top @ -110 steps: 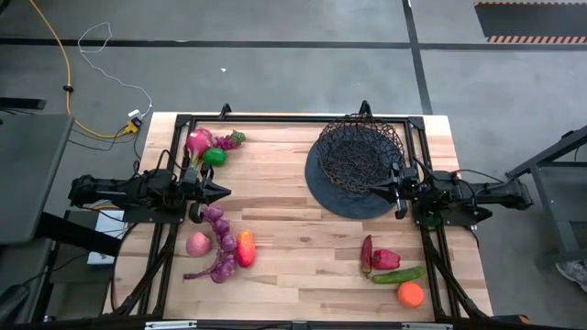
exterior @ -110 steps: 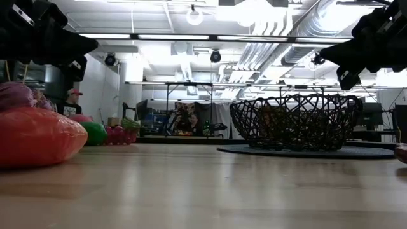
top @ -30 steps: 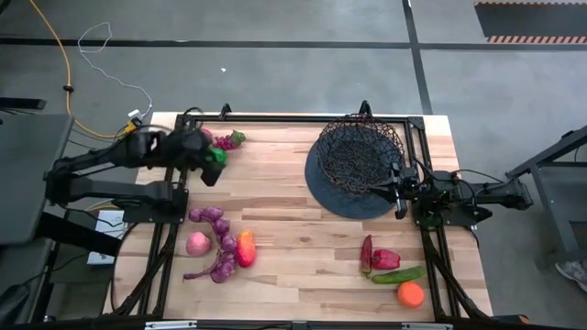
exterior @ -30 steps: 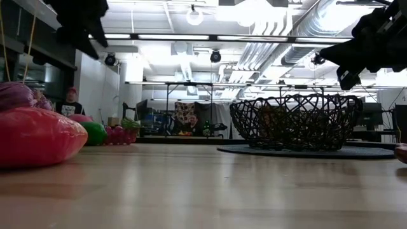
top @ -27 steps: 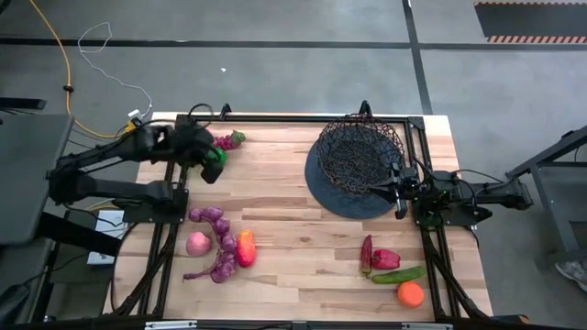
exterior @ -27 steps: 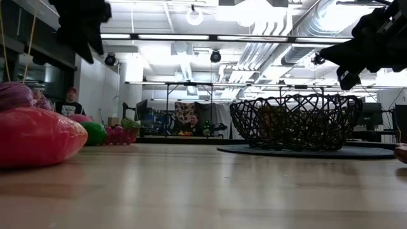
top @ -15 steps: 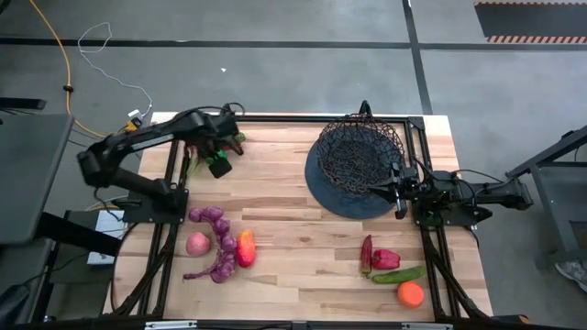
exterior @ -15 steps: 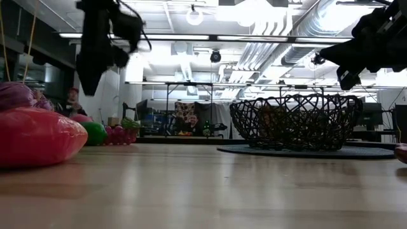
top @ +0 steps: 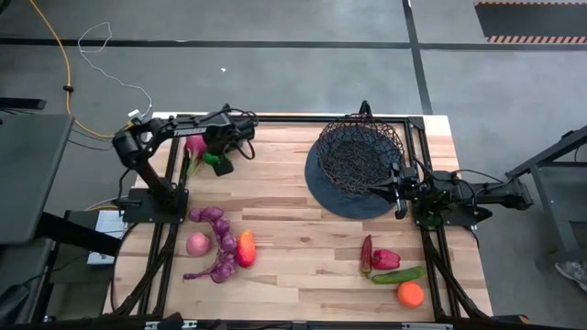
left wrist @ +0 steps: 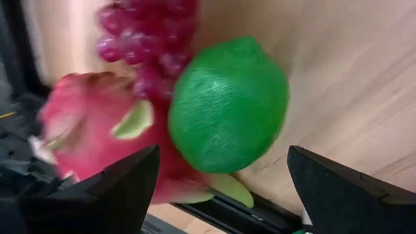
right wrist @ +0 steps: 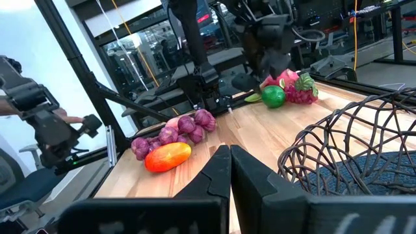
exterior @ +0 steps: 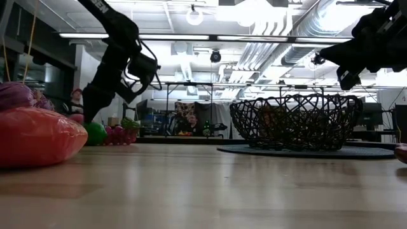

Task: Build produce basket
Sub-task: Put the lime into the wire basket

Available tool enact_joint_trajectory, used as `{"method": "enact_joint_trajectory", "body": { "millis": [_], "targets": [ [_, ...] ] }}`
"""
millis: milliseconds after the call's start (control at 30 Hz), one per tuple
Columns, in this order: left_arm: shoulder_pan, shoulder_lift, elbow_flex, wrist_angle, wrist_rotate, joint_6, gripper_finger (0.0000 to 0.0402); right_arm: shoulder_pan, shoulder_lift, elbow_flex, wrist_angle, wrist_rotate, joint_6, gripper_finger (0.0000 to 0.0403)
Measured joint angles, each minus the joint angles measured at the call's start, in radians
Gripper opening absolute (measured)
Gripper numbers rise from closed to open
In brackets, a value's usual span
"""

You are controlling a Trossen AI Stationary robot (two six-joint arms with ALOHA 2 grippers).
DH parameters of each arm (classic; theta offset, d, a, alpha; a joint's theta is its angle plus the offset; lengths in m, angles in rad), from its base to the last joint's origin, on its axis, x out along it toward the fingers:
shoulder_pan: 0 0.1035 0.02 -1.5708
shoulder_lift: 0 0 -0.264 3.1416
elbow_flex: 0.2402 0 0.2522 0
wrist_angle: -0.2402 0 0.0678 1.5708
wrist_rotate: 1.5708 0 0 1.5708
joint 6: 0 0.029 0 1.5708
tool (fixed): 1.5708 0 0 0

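High view: left gripper (top: 223, 161) poised over the green lime (top: 212, 159) at the bench's (top: 293, 229) far-left corner; basket (top: 359, 151) empty.

Left wrist view: fingers (left wrist: 123, 188) spread either side of the lime, not touching. Step: first pick; next, descend and close.

Right wrist view: right gripper (right wrist: 229, 170) closed, waiting beside the basket.

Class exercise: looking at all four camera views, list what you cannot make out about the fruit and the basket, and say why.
- Basket contents: low view, dense mesh hides the inside.
- Dragon fruit: left wrist view, its lower part hidden by one dark finger.
- Grapes: left wrist view, cut by the picture's edge.
- Green lime: high view, partly under the left gripper.
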Motion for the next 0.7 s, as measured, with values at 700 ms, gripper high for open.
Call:
{"method": "enact_joint_trajectory", "body": {
  "millis": [700],
  "targets": [
    [0.038, 0.14, 0.001, 0.054, -0.01, 0.073, 0.0326, 0.0, 0.0, 0.0, 0.0, 0.0, 0.0, 0.0]
  ]
}}
